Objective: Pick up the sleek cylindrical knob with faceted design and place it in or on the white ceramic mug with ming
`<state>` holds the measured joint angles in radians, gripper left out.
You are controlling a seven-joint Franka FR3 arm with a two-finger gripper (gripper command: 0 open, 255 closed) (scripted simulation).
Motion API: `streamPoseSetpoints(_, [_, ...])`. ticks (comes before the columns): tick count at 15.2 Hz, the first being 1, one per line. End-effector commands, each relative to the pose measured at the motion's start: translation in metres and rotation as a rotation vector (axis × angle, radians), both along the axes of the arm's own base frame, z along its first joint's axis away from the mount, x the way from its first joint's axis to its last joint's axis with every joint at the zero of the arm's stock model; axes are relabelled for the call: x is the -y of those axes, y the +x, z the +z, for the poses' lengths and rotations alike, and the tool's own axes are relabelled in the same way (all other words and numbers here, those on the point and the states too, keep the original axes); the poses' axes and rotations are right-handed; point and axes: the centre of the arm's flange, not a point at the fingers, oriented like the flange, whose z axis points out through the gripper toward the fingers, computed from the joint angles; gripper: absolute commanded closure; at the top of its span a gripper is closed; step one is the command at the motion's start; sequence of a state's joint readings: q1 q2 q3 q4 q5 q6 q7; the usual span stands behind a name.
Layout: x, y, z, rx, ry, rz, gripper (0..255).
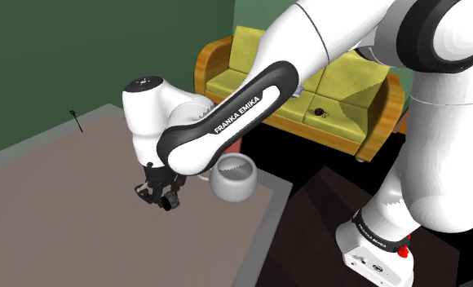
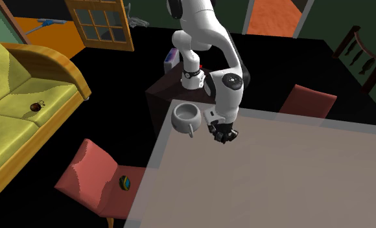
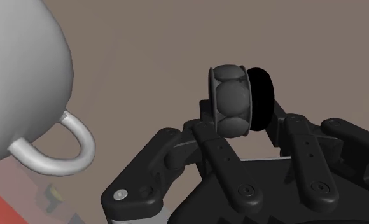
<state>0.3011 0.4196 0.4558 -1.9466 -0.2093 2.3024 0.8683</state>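
A small dark grey knob with a faceted rim and a black back part sits clasped between my black fingers. My gripper is shut on it. The white mug stands upright near the table's edge, its handle turned towards the gripper. In the shoulder view my gripper hangs low over the grey-brown table, just left of the mug. In the second exterior view the gripper is right of the mug.
A yellow sofa stands beyond the table. Two red chairs flank the table, one carrying a small ball. A thin black stick stands at the table's far corner. The arm's stand is close by.
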Motion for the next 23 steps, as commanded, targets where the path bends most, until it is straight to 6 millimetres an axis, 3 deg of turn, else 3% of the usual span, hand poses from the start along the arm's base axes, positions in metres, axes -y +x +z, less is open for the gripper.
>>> streamPoseSetpoints(1, [0.0, -0.001, 0.011, 0.0, 0.0, 0.0, 255])
streamPoseSetpoints(23, [0.0, -0.001, 0.127, 0.0, 0.0, 0.0, 255])
